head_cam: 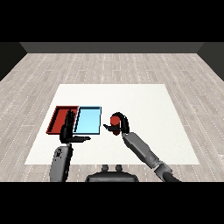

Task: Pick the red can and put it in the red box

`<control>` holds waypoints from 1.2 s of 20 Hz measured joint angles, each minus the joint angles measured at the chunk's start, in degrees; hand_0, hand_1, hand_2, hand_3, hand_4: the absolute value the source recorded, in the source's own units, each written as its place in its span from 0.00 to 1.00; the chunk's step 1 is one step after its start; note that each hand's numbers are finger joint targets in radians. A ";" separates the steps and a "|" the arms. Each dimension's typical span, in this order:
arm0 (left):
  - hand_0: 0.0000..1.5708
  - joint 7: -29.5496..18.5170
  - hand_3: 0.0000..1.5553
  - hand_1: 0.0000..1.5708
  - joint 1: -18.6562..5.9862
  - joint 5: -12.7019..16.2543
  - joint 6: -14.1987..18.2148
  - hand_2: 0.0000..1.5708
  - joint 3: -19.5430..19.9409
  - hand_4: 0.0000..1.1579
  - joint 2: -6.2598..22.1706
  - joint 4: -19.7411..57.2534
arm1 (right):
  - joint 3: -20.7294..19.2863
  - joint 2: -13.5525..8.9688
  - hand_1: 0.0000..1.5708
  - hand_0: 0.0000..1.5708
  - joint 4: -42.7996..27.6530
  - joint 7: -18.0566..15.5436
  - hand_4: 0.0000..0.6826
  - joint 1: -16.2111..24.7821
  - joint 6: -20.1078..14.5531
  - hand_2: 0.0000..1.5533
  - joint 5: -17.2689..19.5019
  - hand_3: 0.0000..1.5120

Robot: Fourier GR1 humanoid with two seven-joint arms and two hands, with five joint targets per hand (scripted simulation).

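The red can (pixel 115 121) is just right of the light blue tray (pixel 88 120), with my right hand (pixel 121 124) curled round it; whether the can rests on the table or hangs slightly above it I cannot tell. The red tray (pixel 59 117) lies at the left, side by side with the blue one. My left hand (pixel 68 130) is raised over the near edge between the two trays, fingers straight and thumb stretched to the right, holding nothing. It hides part of the red tray's near right corner.
The white table (pixel 144 105) stretches wide to the right and behind the trays. Its near edge (pixel 113 164) runs beneath both forearms. A wooden floor surrounds it.
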 measured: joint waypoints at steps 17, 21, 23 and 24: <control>0.00 9.50 0.00 0.00 -1.60 0.17 -0.96 0.00 -10.00 0.00 -2.80 -5.07 | -4.90 -5.93 0.99 0.99 -22.75 10.78 0.88 3.18 -2.46 0.94 12.64 0.93; 0.00 10.62 0.00 0.00 -1.82 -0.90 0.70 0.00 -13.99 0.00 -2.91 -5.72 | -7.39 -6.70 1.00 1.00 -26.71 11.57 0.93 3.60 -0.11 0.94 13.88 0.93; 0.00 12.36 0.00 0.00 -2.74 -0.82 1.06 0.00 -15.17 0.00 -2.95 -5.98 | -8.25 -6.50 1.00 1.00 -28.32 11.85 0.95 3.91 0.71 0.95 14.78 0.94; 0.00 12.54 0.00 0.00 -2.95 -0.78 1.28 0.00 -15.56 0.00 -2.97 -5.59 | -9.10 -6.65 1.00 1.00 -29.24 11.92 0.96 4.01 1.53 0.95 14.88 0.94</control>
